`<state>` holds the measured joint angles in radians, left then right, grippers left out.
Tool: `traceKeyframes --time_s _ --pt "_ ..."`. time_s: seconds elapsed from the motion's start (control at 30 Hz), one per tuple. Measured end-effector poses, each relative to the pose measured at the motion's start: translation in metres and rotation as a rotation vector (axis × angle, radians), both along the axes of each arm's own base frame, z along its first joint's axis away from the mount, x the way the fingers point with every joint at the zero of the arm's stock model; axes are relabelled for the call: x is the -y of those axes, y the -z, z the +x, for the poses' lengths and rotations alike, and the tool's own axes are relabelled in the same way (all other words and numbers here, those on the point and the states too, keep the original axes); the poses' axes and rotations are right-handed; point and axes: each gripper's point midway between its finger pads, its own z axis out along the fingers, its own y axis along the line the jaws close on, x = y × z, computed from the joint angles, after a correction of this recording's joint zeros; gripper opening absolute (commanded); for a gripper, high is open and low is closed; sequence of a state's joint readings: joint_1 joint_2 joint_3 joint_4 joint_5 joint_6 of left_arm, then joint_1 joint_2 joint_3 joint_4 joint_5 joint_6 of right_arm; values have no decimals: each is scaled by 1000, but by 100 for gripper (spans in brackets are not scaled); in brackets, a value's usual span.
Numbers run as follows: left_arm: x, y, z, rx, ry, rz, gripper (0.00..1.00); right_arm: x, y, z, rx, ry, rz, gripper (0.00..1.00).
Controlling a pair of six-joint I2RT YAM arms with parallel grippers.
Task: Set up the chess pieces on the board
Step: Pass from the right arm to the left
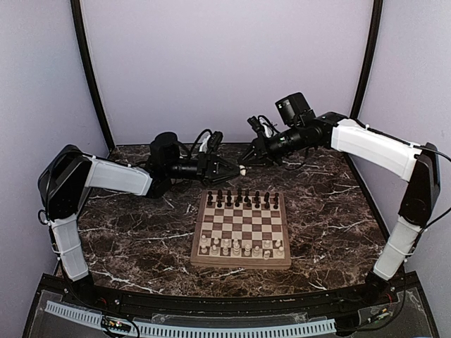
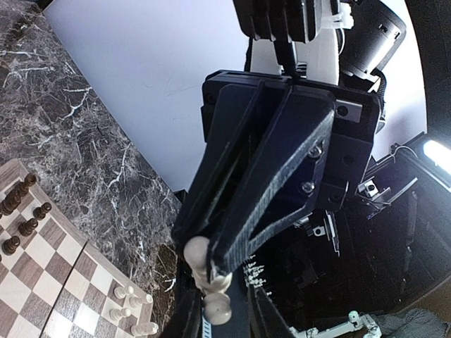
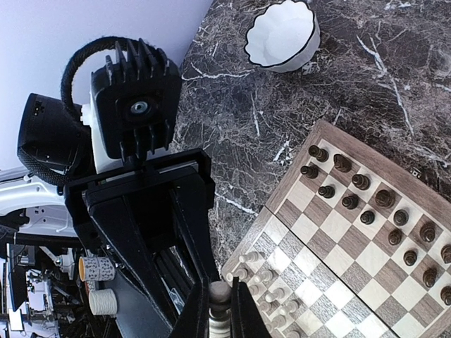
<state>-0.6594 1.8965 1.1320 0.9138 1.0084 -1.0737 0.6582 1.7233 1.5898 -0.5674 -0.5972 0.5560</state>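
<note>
**Up close: left gripper (image 2: 204,264) and right gripper (image 3: 220,310) on one white piece (image 2: 217,304)**

Black fingers fill my left wrist view, pinched together on the head of the piece. From the right wrist I see the other pair part open around the same piece. Overhead, the two meet in the air just beyond the board (image 1: 239,263). Dark pieces (image 1: 239,198) line its far rows and white pieces (image 1: 239,246) its near rows.

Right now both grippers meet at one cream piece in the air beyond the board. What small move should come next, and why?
Probably close the left gripper firmly on the cream piece before the right gripper opens. The right one is shut on it in mid-air beyond the board, and the left fingers flank its other end, but whether they grip is unclear. Releasing early could drop it.
</note>
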Motion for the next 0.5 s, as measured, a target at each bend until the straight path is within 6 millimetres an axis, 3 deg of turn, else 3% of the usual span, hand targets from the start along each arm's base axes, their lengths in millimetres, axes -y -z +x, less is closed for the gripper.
traceKeyframes --time_s 0.33,0.5 --pt "2 6 10 -25 -30 44 18 1 7 -2 -14 0 -11 5" --pt "2 8 10 -28 -31 49 25 2 8 0 -9 9 -18 5"
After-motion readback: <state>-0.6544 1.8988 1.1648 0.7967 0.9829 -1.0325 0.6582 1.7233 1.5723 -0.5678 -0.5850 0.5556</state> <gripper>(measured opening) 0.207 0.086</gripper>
